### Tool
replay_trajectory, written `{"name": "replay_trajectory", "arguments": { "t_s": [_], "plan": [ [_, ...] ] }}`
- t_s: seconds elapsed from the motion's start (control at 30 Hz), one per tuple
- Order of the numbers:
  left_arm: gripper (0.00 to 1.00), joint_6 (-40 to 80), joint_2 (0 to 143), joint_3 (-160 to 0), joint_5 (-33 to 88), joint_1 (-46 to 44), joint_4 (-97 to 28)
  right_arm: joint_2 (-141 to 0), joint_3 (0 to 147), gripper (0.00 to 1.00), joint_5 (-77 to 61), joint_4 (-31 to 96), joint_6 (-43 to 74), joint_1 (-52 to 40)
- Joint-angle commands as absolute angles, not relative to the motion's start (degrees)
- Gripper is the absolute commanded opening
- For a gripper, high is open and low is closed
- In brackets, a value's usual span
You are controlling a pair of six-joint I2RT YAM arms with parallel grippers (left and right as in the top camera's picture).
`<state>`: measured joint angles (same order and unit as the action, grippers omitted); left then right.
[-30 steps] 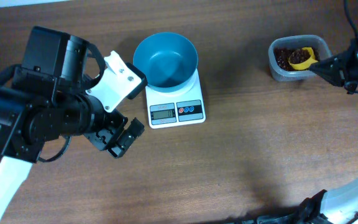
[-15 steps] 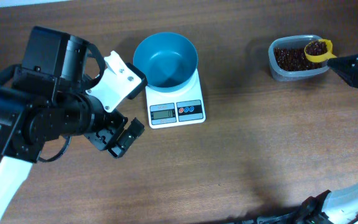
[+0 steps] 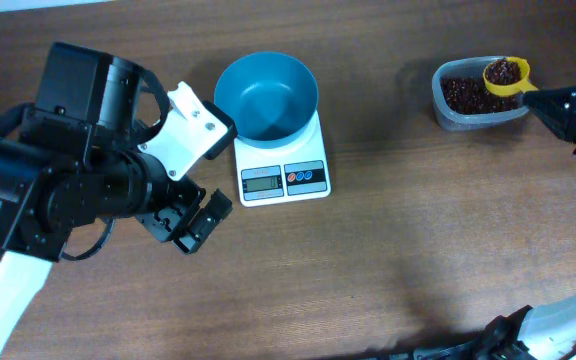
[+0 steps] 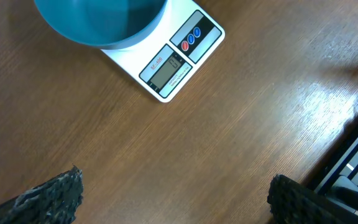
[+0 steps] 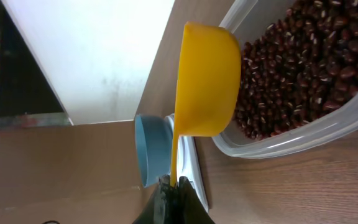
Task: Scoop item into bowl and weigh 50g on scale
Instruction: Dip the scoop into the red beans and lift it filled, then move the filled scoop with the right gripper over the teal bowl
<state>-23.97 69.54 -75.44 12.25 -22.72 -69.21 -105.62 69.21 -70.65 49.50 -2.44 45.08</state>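
Observation:
The teal-blue bowl (image 3: 266, 96) stands empty on the white scale (image 3: 282, 160), also seen in the left wrist view (image 4: 173, 56). Dark red-brown beans (image 3: 461, 92) fill a clear tub (image 3: 468, 115) at the far right. My right gripper (image 3: 556, 100) is shut on the handle of a yellow scoop (image 3: 505, 75), which holds beans just above the tub; the scoop also shows in the right wrist view (image 5: 207, 78). My left gripper (image 3: 190, 222) is open and empty over bare table, left of the scale; its fingertips show in the left wrist view (image 4: 173, 199).
The table's far edge runs along the top of the overhead view, with a white surface (image 5: 98, 50) beyond it. My left arm's bulk (image 3: 78, 170) covers the table's left part. A white shape (image 3: 568, 315) sits at the bottom right corner.
My right gripper has lifted the yellow scoop out of the bean heap, now loaded with beans and raised above the tub. The left arm has not moved.

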Motion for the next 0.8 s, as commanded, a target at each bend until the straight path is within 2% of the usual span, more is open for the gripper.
{"name": "replay_trajectory", "arguments": {
  "t_s": [0.0,0.23,0.47,0.57,0.77],
  "plan": [
    [0.99,-23.2,69.1,-76.1,13.1,-22.9,-69.1,-106.1,69.0,0.04,-76.9,49.5,-4.3,45.4],
    [0.99,-23.2,69.1,-76.1,13.1,-22.9,-69.1,-106.1,69.0,0.04,-79.3,49.0,-4.3,43.9],
    [0.99,-23.2,69.1,-76.1,13.1,-22.9,-69.1,-106.1,69.0,0.04,-79.4,48.0,-3.6,33.9],
    [0.99,-23.2,69.1,-76.1,13.1,-22.9,-69.1,-106.1,69.0,0.04,-79.4,45.0,1.6,29.1],
    [0.99,-23.2,69.1,-76.1,13.1,-22.9,-69.1,-106.1,69.0,0.04,-79.3,30.2,15.7,21.0]
  ]
}}
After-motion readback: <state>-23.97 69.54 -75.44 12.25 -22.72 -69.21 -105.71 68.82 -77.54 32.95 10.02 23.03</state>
